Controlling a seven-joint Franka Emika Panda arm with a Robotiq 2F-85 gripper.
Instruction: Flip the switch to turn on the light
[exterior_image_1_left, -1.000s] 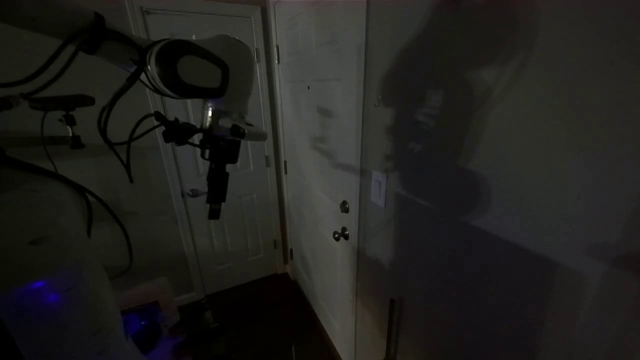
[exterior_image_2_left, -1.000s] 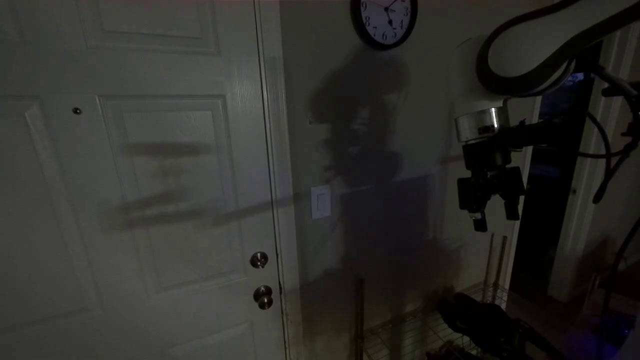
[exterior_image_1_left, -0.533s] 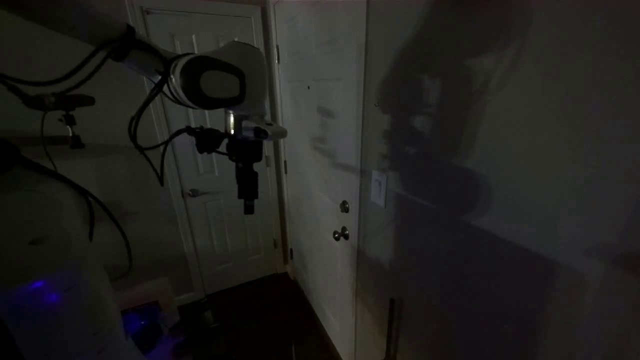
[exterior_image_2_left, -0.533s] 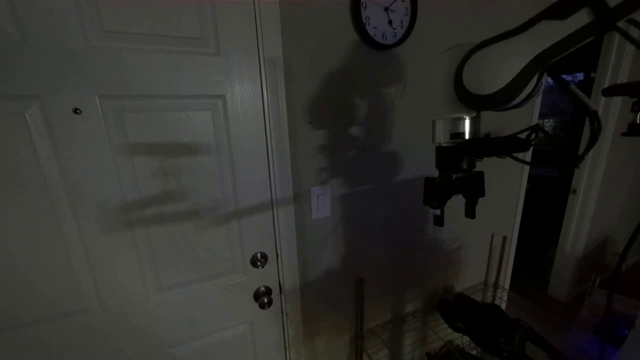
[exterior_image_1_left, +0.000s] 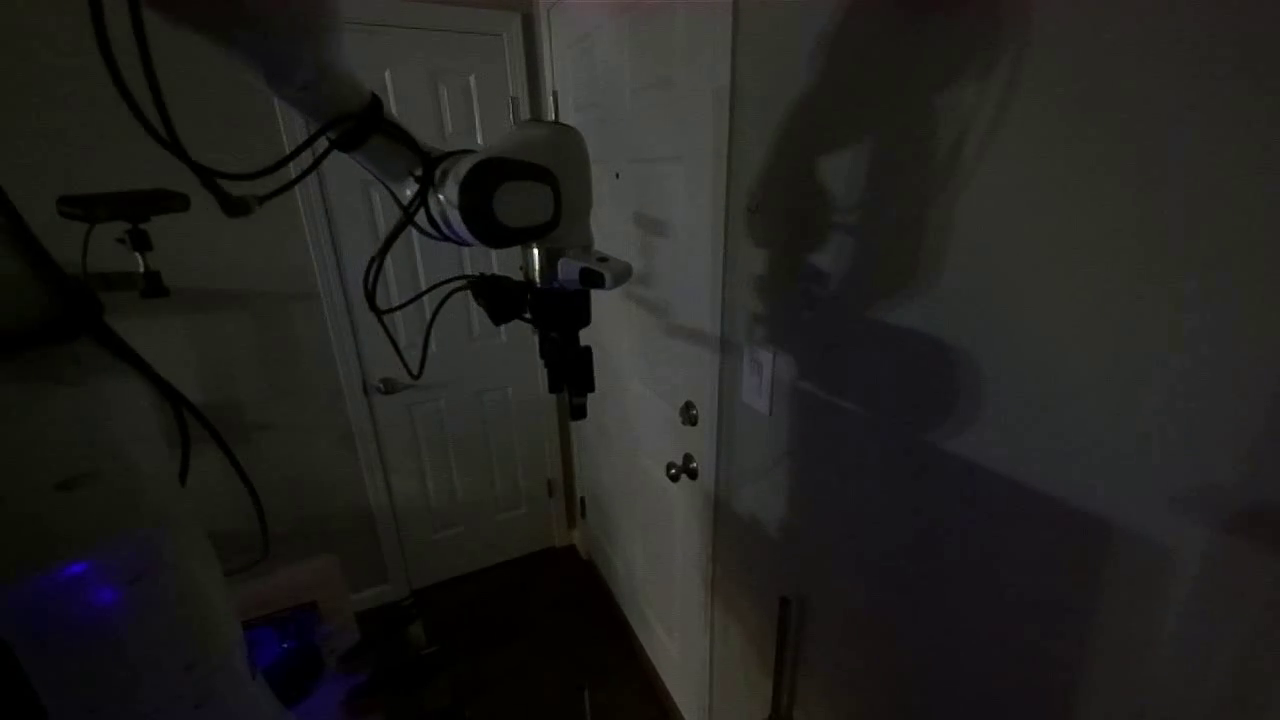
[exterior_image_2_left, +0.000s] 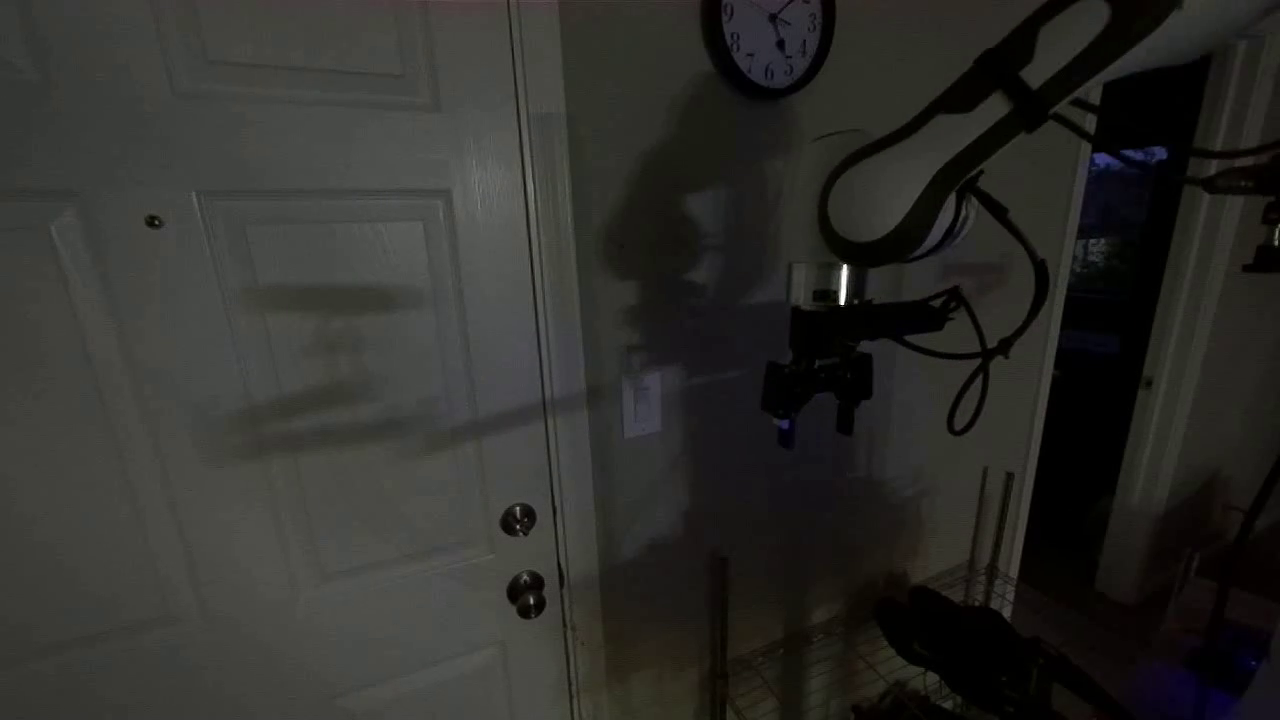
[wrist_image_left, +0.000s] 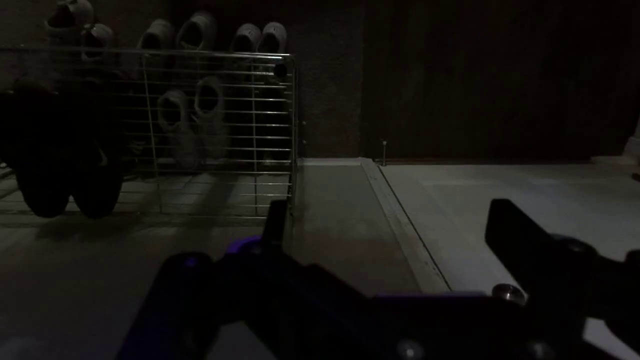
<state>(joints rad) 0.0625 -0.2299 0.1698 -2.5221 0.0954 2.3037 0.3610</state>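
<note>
two fingers (wrist_image_left: 274, 225) of my claw (exterior_image_2_left: 816, 432) stand apart, nothing btwn, tips down. switch (exterior_image_1_left: 757, 380) = white plate on the wall (exterior_image_2_left: 640, 500), just beside the door frame (exterior_image_2_left: 562, 300); i'm well apart from it, no contact. step in hand, prob.: the reach. best: bring fingers together into 1 firm poker, square up w/ the toggle (exterior_image_2_left: 642, 404), then press slowly so i don't skid off or ram the plate. which way it's set rn i can't tell, too dim.

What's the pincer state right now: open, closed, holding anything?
Pincer: open, jaws spread well apart in the wrist view, nothing held between them.
</note>
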